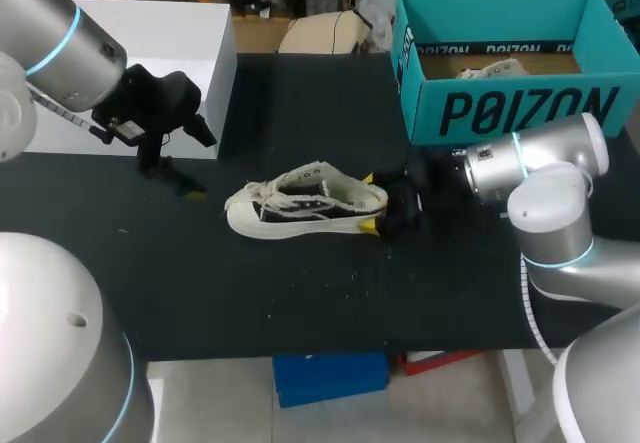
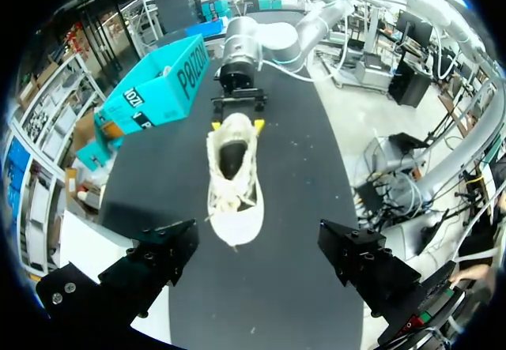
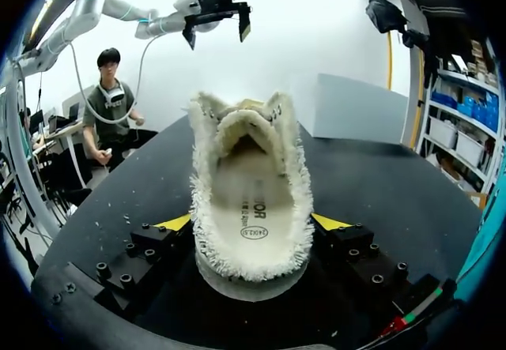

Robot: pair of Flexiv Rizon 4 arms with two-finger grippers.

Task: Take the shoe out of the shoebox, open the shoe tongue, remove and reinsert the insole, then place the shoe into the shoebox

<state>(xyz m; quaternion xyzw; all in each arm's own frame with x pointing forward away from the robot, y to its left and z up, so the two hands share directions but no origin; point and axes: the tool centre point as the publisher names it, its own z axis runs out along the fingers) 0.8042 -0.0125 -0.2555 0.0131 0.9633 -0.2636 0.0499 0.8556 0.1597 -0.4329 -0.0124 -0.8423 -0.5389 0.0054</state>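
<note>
Right claw point(image 1: 371, 203) is clamped on the heel of the shoe point(image 1: 305, 203), a yellow fingertip point(image 3: 175, 222) pressed to each side. The shoe's out on the black tabletop point(image 1: 300, 293), toe pointing towards the left arm, the insole point(image 3: 253, 208) showing inside. The teal shoebox point(image 1: 500, 113) stands open just behind the right arm. Left claw point(image 2: 261, 259) hangs over the tabletop beyond the toe, fingers spread wide, holding nothing, beside a white box point(image 1: 170, 33).

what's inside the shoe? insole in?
Inside the shoe, the insole lies seated in the heel bed, with fleecy lining round it. Further in, the toe end is covered by the tongue, so the insole's front can't be seen.
</note>
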